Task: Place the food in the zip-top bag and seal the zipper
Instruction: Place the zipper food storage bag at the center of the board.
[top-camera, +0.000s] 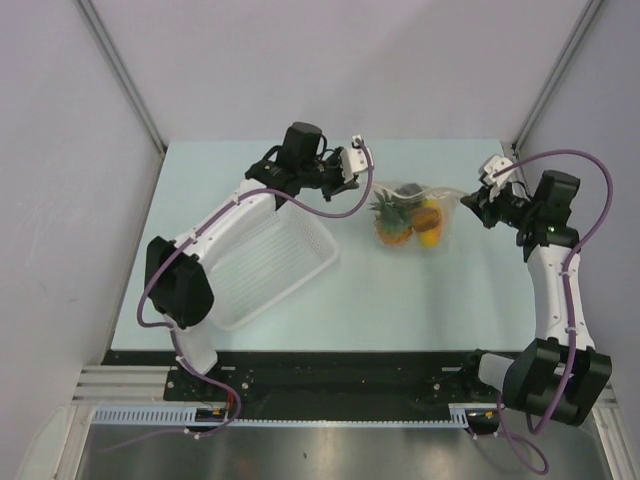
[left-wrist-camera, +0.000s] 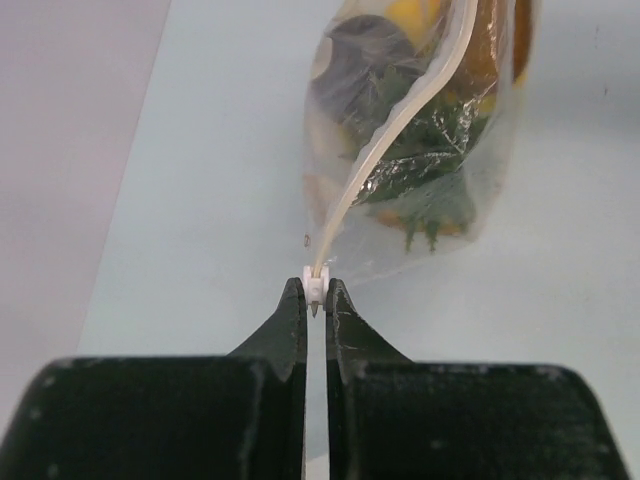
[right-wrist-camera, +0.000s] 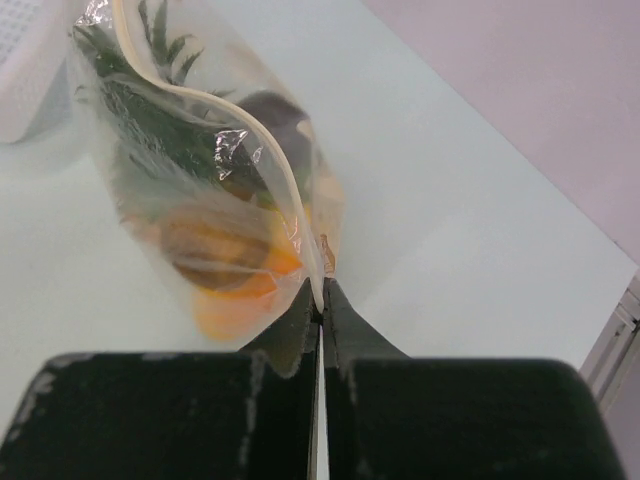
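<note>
Counter (top-camera: 400, 300): pale blue-green, matte; a metal rail (top-camera: 300, 415) along its near edge.
Room: plain pale grey walls (top-camera: 330, 60) left, right and far; slanted posts (top-camera: 120, 70) at the far corners.
Zip-top bag (top-camera: 447, 205): far middle of the counter, right of the white basket (top-camera: 262, 262), apart from it.
Food (top-camera: 412, 222): pineapple (top-camera: 392, 228), orange piece (right-wrist-camera: 235, 292) and dark fruit (right-wrist-camera: 275, 115), all inside the bag.
Zipper (left-wrist-camera: 398, 125): whitish strip curving along the bag's top between both hands.
Left hand (left-wrist-camera: 315, 291): clenched on the white tab at the zipper's left end.
Right hand (right-wrist-camera: 320, 300): clenched on the zipper's right end.
</note>
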